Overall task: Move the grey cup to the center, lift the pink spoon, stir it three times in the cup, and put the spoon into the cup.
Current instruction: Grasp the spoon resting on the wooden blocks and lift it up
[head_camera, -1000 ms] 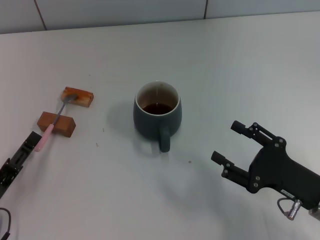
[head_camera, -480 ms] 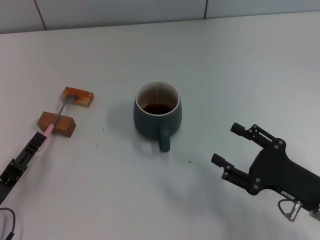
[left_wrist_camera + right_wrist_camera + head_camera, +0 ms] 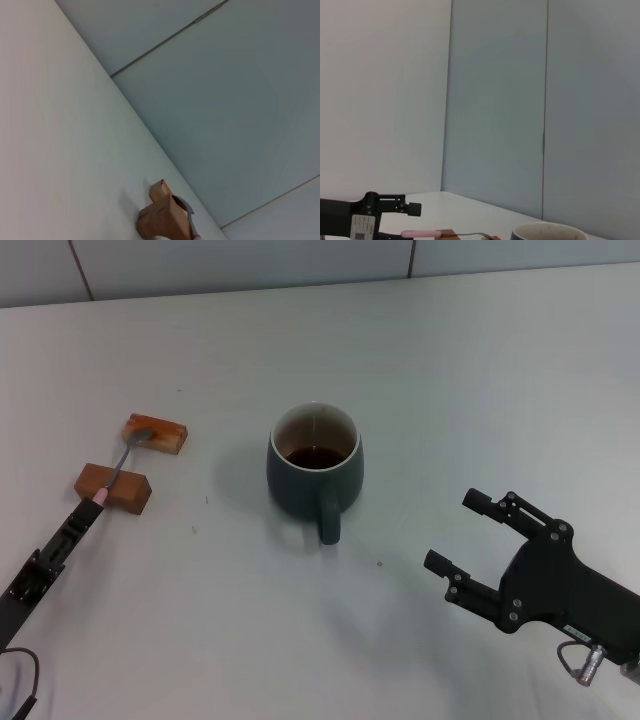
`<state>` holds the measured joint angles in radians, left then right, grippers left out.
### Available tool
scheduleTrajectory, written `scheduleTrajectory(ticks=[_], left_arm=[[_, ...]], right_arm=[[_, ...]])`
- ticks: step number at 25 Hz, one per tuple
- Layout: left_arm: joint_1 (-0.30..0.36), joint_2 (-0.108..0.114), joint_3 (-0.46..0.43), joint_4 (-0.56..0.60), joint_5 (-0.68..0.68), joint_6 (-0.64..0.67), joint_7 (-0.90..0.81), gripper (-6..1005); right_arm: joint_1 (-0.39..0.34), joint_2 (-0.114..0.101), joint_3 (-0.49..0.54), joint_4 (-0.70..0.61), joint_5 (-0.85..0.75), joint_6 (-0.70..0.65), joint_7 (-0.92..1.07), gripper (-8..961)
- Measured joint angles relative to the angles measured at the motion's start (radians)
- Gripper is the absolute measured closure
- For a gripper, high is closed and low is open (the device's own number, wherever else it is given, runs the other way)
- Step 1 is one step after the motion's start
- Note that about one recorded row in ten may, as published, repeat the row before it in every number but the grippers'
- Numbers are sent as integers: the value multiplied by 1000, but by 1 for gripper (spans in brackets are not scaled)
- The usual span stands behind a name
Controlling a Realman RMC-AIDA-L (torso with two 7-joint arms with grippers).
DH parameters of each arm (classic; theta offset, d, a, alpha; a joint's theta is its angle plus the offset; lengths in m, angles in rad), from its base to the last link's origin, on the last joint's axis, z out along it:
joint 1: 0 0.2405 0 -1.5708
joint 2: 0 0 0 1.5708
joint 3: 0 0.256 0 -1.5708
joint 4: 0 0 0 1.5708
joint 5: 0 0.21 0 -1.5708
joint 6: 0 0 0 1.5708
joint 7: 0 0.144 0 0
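The grey cup (image 3: 314, 466) stands mid-table with brown liquid inside and its handle towards me; its rim (image 3: 547, 232) shows in the right wrist view. The pink spoon (image 3: 118, 468) lies across two brown blocks, bowl on the far block, pink end (image 3: 100, 497) on the near one. My left gripper (image 3: 82, 514) reaches in from the lower left, its tip at the end of the pink handle and covering most of it. The right wrist view shows that gripper (image 3: 395, 209) just above the pink handle (image 3: 420, 233). My right gripper (image 3: 451, 528) is open, right of the cup and clear of it.
The two brown blocks (image 3: 113, 486) (image 3: 156, 433) sit at the table's left; the left wrist view shows them (image 3: 161, 220) close ahead with the spoon's metal neck (image 3: 189, 219). A tiled wall (image 3: 300, 260) rises behind the table's far edge.
My left gripper has slid forward along the pink handle towards the near block, hiding more of the handle. The right gripper has dropped back very slightly. The cup has not moved.
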<state>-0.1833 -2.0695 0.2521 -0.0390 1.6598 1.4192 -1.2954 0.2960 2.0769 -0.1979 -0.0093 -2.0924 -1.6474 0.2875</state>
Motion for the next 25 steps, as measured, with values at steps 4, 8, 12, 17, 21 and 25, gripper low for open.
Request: scheduleTrajectory(ticks=[4,8,12,17,21,25], left_arm=[[-3,-1,0,-1,0,-3,-1,286],[-5,-1,-1,-2,0,-6,-1,291],[-9,-1,-1,-5,0,-13,-1,295],[-16,0,-1,-12,0,-15,-2,301],[-18,-2,-1,-19,0,-17,-4,306],[-19,-2,-1,-24,0,-17,-4,310]], right_arm=[[1,0,0,0,0,0,0,192],[2,0,-1,0,0,0,0,192],[4,0,-2,0,0,0,0,192],[5,0,-7,0,0,-1,2,191],[4,0,-8,0,0,-1,3,191],[3,0,-9,0,0,-1,3,191]])
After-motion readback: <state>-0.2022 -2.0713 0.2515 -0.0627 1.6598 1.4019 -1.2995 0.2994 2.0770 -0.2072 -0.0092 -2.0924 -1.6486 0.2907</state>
